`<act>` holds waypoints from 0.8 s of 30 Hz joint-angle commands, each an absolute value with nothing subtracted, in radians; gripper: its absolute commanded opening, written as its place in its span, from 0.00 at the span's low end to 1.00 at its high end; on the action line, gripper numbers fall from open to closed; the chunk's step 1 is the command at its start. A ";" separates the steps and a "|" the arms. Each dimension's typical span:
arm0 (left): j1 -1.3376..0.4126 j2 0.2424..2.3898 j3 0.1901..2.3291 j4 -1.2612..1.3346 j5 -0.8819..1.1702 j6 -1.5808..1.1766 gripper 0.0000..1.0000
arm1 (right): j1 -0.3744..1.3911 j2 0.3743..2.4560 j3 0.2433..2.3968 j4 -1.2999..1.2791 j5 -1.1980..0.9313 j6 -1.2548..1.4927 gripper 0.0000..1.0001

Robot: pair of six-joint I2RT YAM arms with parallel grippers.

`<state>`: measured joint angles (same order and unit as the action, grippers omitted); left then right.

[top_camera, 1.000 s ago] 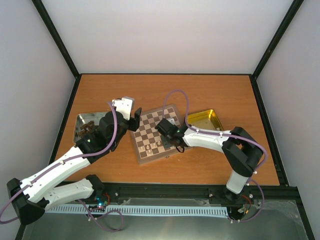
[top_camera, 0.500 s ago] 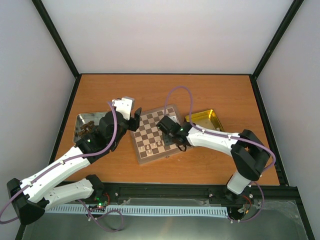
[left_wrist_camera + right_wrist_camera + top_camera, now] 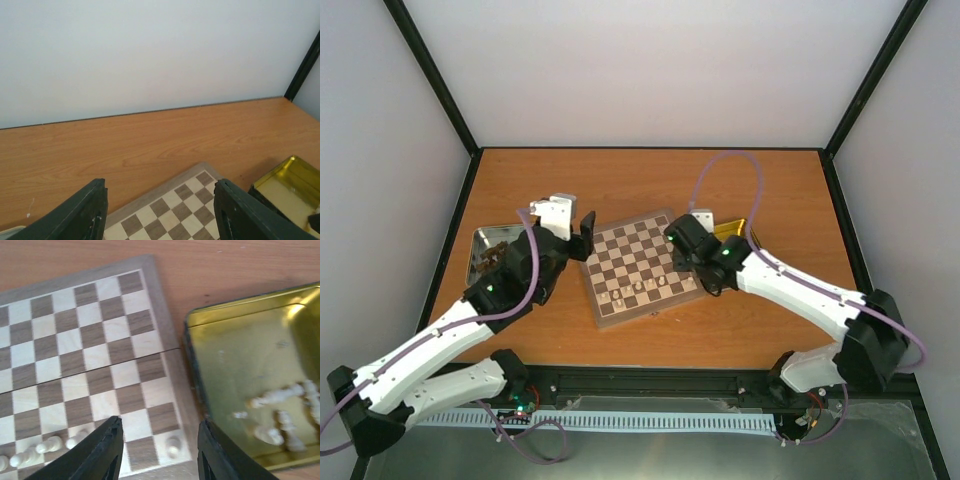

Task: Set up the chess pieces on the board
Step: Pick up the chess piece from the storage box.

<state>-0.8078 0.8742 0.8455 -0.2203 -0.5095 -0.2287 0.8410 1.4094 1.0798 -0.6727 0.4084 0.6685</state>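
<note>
**Beside the board, an empty right gripper faced the gold tin**

Between the right gripper's parted fingers there showed checkered squares and a single white chessman. It stood free on the corner square just below the gap. Off past its left finger a short row of white chess pieces lined the next rank in from the edge. Past its right finger, inside the tin, the remaining white men lay tumbled on their sides.

To my eye the arm was between placements and bound for the tin. It would do well to pick a man lying apart from the others, drop the fingers either side of its stem and stay off the tin's wall. After closing gently it should set the piece upright on the next vacant square without brushing the row.

Farther off, the left gripper hung with its fingers apart and empty, beyond the board's opposite corner. The silver tray of dark chessmen lay behind it.

A second earlier the right gripper had been closed and low over the near right squares. Since then it had opened and drawn back to the board's edge, with its elbow swung wide. The left gripper's gap had not changed, though that arm had shifted slightly.
</note>
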 commanded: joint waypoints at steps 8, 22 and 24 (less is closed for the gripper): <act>-0.799 0.736 0.849 -0.075 -0.627 -0.239 0.65 | 0.639 1.220 0.966 -0.830 0.431 0.712 0.49; -0.799 0.754 0.820 -0.051 -0.664 -0.225 0.68 | 0.497 1.364 0.992 -0.759 0.257 0.607 0.39; -0.799 0.756 0.814 -0.050 -0.659 -0.223 0.68 | 0.496 1.392 0.999 -0.759 0.262 0.613 0.37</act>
